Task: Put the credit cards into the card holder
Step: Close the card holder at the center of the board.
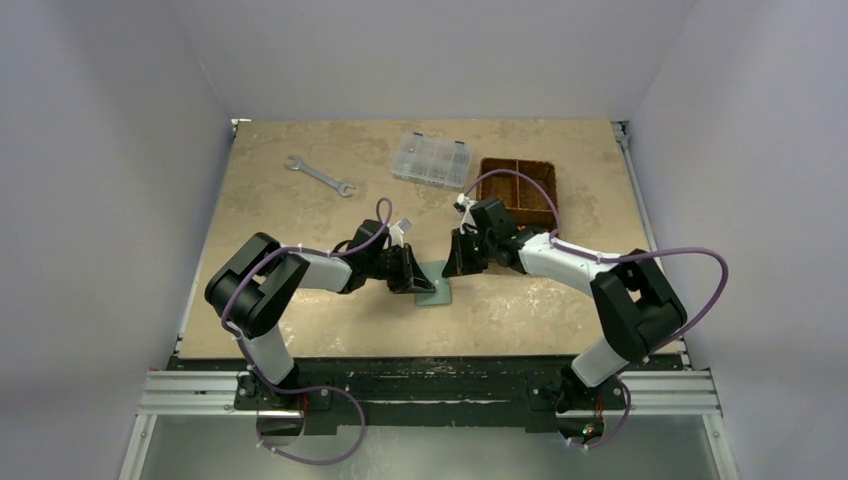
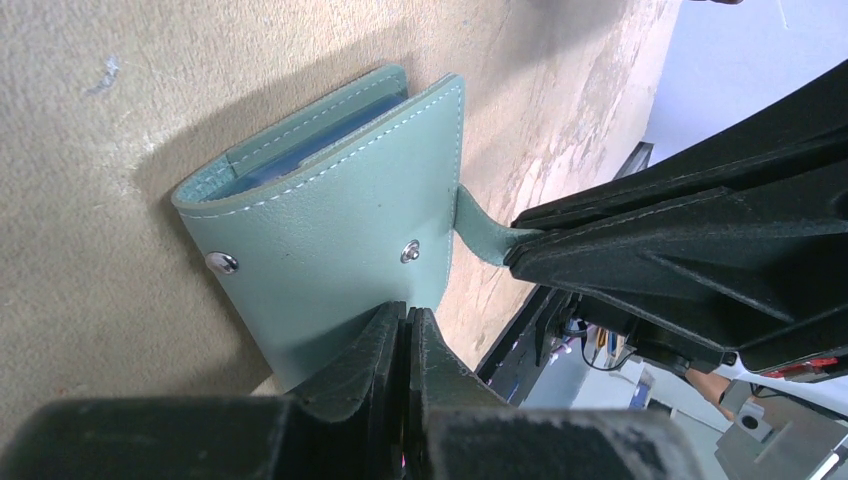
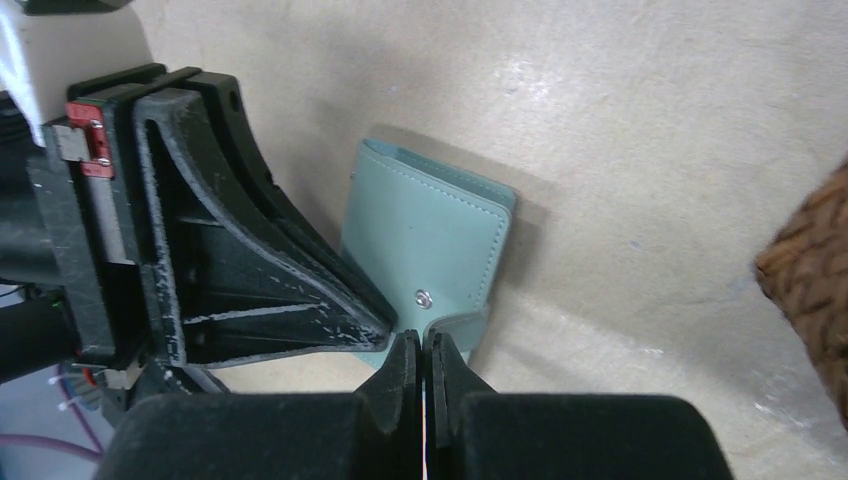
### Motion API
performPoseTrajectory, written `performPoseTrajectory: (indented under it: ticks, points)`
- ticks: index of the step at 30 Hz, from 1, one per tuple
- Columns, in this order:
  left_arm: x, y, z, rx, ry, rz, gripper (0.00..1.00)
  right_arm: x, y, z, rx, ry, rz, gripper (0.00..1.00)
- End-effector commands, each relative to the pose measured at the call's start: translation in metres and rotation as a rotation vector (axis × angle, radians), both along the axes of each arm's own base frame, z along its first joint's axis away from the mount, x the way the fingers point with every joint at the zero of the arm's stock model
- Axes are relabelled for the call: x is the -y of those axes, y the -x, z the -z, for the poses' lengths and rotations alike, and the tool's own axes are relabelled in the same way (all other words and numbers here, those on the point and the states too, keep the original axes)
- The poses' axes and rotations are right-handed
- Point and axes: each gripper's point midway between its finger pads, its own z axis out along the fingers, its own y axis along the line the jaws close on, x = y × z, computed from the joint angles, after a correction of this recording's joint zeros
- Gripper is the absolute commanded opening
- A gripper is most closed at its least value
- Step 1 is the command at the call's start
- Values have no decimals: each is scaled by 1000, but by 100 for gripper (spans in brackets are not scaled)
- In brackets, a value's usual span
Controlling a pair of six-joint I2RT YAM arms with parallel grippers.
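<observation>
Your holder (image 1: 436, 293) lies folded shut on the desk (image 1: 560, 310), midway between the two arms. The coming move turns on its strap (image 2: 480, 238). The strap sticks out past the opening edge toward the right arm, free of the stud (image 2: 410, 252), and the right jaws are pinched together on its end. The left jaws are pressed together too, tips down on the cover just beside that stud. You cannot tell whether they nip the cover's edge or only rest on it. The fold runs along the side away from the strap, so the cover should hinge open away from the right arm. By my reading, the right arm has the only sure hold, and pulling the strap will drag the whole holder unless the left tips pin it. The left wrist view shows the strap running into the right jaws and the blue pockets (image 2: 300, 150) peeping from the holder's top edge. The right wrist view shows how close the two sets of jaws sit, plus a corner of the basket (image 3: 810, 260). From above, both wrists hide the contact, leaving most of the holder visible. No cards appear in any view.
</observation>
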Motion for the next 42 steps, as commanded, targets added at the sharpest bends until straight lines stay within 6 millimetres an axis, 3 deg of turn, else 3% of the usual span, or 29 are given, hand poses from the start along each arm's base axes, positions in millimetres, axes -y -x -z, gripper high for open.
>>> performPoseTrajectory:
  ticks: [1,18,23,34,42]
  points:
    - [-10,6,15,-8,-58,0,0,-28,-2,-15,-2,-141,-50,0]
    - [-11,9,14,-9,-47,0,0,-21,-3,8,-30,-76,-40,29]
    - [-11,10,14,-12,-46,3,0,-18,-2,10,-27,-56,-40,29]
    - [-11,11,12,-11,-40,-1,0,-26,1,20,-63,-85,-59,15]
    - [-12,12,13,-13,-40,-2,0,-23,1,17,-51,-79,-47,27]
